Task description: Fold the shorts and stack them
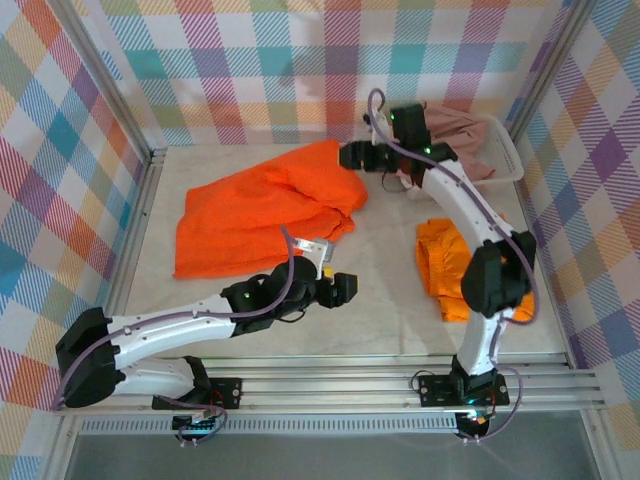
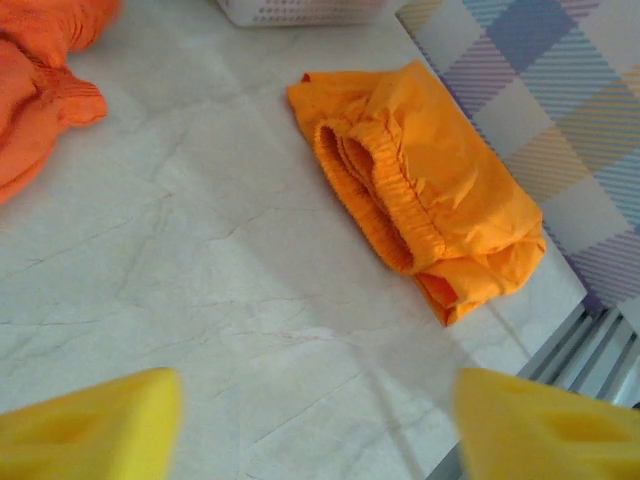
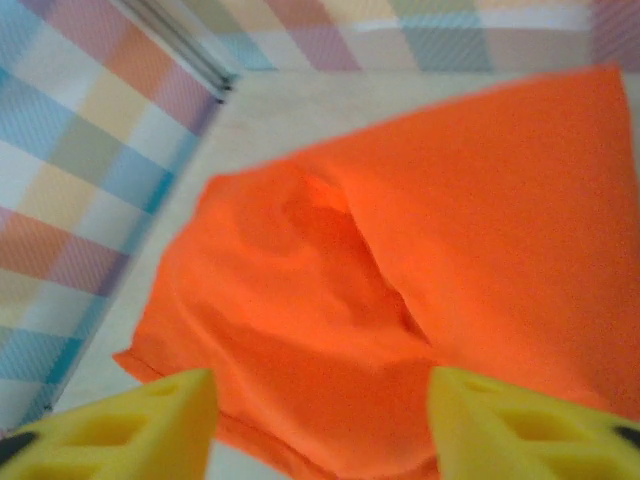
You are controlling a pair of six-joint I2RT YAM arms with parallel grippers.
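Bright orange shorts [image 1: 260, 210] lie spread and rumpled on the left half of the table. My right gripper [image 1: 347, 157] hovers at their far right corner; in the right wrist view its jaws [image 3: 320, 420] stand open above the orange cloth [image 3: 400, 280], holding nothing. A second pair of orange shorts [image 1: 445, 265], folded small, lies on the right. My left gripper [image 1: 348, 288] is open over bare table between the two pairs; in its wrist view the folded pair [image 2: 430, 190] lies ahead of the gripper [image 2: 320, 420]. Dusty pink shorts [image 1: 455, 125] rest in the basket.
A white mesh basket [image 1: 505, 160] stands at the back right corner, its wall also seen at the basket [image 2: 300, 10] in the left wrist view. Plaid walls enclose the table on three sides. A metal rail [image 1: 400, 375] runs along the near edge.
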